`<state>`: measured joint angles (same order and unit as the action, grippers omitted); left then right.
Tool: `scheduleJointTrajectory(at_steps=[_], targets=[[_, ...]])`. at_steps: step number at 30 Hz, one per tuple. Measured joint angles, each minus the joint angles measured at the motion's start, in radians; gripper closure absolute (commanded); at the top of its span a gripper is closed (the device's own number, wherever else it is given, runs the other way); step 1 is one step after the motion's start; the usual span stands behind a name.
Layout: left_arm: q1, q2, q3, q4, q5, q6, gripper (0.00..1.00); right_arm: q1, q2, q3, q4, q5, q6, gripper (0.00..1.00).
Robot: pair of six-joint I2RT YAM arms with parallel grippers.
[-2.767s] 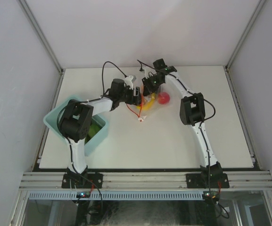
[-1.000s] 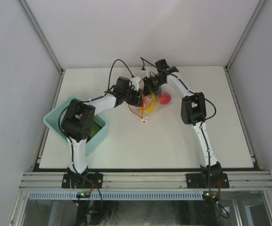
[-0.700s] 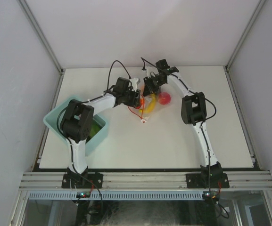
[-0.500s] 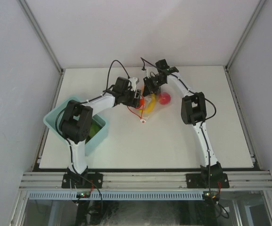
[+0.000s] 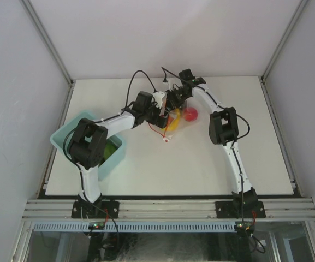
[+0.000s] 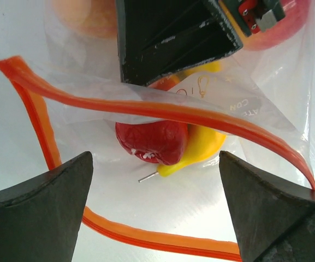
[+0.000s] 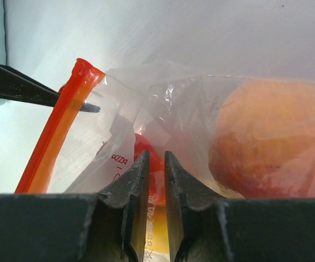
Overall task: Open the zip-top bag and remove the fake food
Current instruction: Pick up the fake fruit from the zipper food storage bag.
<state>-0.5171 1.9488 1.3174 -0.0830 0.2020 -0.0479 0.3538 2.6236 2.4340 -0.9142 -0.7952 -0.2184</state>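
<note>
My left tool (image 6: 154, 159) is spread wide with nothing between its fingers. I hold it straight over the open mouth of the bag (image 6: 244, 106), which lies on the desk (image 5: 201, 164). One lip of the zip strip (image 6: 173, 112) crosses just ahead of my fingertips and the other runs close under them, so the gap between the lips is where I can go in. A red piece (image 6: 152, 141) and the banana (image 6: 201, 144) lie dead centre between my fingers, in the gap between the lips. I judge the wide spread is there to take the red piece first.

My right tool (image 7: 156, 164) is pressed nearly together, pinching what I take to be a fold of the bag's upper wall, though the crinkled film blurs it. It comes in from the far side, opposite my left tool. I judge it holds the wall up so that the mouth gapes and the bag cannot slide as I reach in. The peach (image 7: 272, 142) sits inside the bag, just right of that tool. The bin (image 5: 116, 160) waits well behind my left tool, likely for the food.
</note>
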Motion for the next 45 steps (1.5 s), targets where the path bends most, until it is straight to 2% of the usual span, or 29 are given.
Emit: scheduleJointTrajectory(at_steps=[4,6,11,14,17,21,31,35,41,45], targets=[[0.0,-0.001,-0.007,0.023,0.027,0.023,0.0,0.002,0.0,0.005,-0.018,-0.001,-0.005,0.84],[0.0,-0.001,-0.006,0.032,0.037,0.028,0.04,0.002,0.0,0.01,-0.024,-0.002,-0.006,0.84],[0.0,0.004,-0.002,0.039,0.038,0.026,0.27,0.003,0.0,0.013,-0.025,-0.008,-0.007,0.85],[0.0,0.03,0.023,0.028,0.037,0.013,0.36,0.003,0.0,0.013,-0.025,-0.011,-0.007,0.85],[0.0,0.066,0.06,0.02,0.037,0.0,0.35,0.003,0.0,0.013,-0.026,-0.011,-0.007,0.85],[0.0,0.092,0.08,0.009,0.019,-0.03,0.3,0.003,0.0,0.013,-0.026,-0.011,-0.007,0.85],[-0.003,0.151,0.159,-0.023,-0.029,-0.103,0.32,0.003,0.0,0.015,-0.03,-0.011,-0.007,0.85],[-0.008,0.167,0.173,-0.037,-0.036,-0.118,0.41,0.0,0.003,0.015,-0.033,-0.007,-0.006,0.85],[-0.012,0.179,0.195,-0.052,-0.034,-0.125,0.69,-0.005,0.005,0.015,-0.031,-0.006,-0.006,0.83],[-0.012,0.178,0.194,-0.054,-0.035,-0.126,0.79,-0.013,0.005,0.014,-0.015,-0.007,0.006,0.8]])
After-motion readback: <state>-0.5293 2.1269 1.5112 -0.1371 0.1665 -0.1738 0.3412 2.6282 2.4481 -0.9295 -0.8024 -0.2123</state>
